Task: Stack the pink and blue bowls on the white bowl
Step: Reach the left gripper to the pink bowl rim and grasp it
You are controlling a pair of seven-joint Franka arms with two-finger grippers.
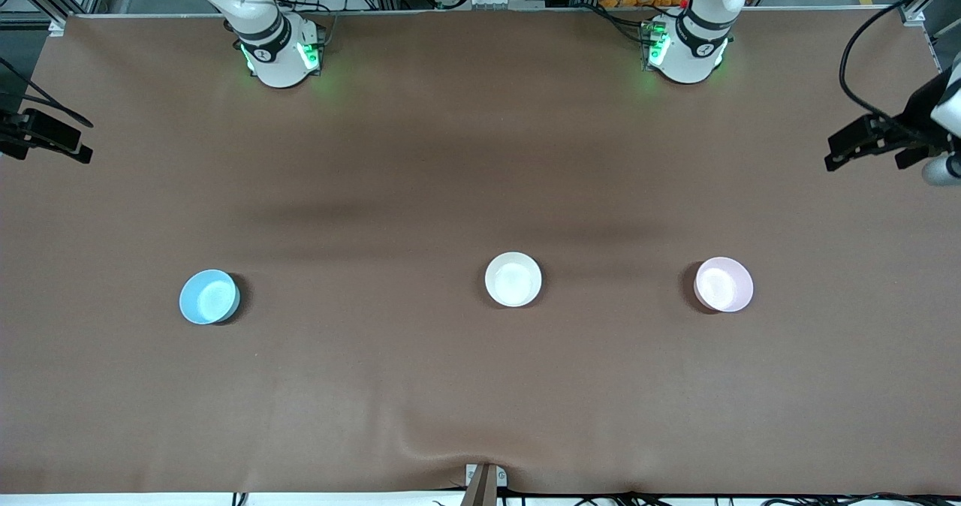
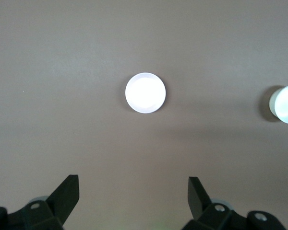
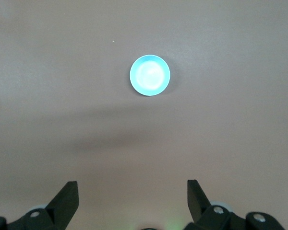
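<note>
Three small plastic bowls sit in a row on the brown surface toward its near edge: blue bowl (image 1: 209,296) at the right arm's end, pink bowl (image 1: 723,284) at the left arm's, white bowl (image 1: 513,279) between. They look light, stiff and slippery, best pinched at the rim. Left hand (image 2: 133,194) and right hand (image 3: 133,194) hover high, fingers spread, empty.

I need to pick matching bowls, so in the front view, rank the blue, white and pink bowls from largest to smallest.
No real ranking is possible:
blue bowl, pink bowl and white bowl all look about the same size, standing in a row at a similar distance from the camera.
</note>
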